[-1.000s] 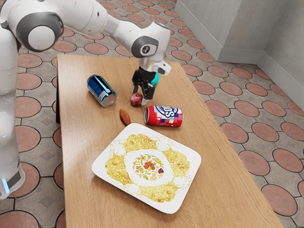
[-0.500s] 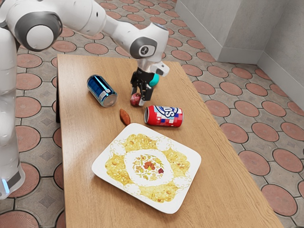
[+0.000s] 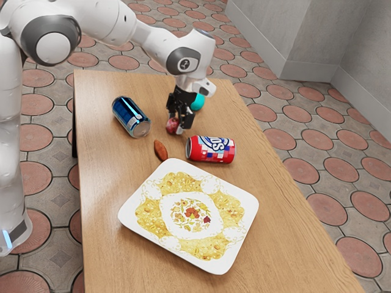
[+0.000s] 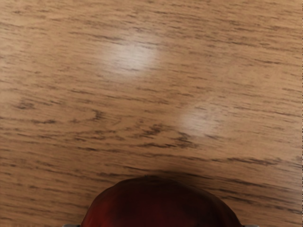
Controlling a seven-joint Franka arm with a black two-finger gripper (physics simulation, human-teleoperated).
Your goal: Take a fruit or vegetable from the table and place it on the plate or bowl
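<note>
Spreading under everything, the wooden table carries a large patterned plate at its near end, with a red can and a blue can on their sides beyond it. Between the cans the black gripper pinches a small dark red fruit from two sides, at or barely above the wood. A little brown vegetable lies near the plate's far edge. The lift seems to be in hand; next the fruit needs raising, carrying between vegetable and red can, and releasing low over the plate.
</note>
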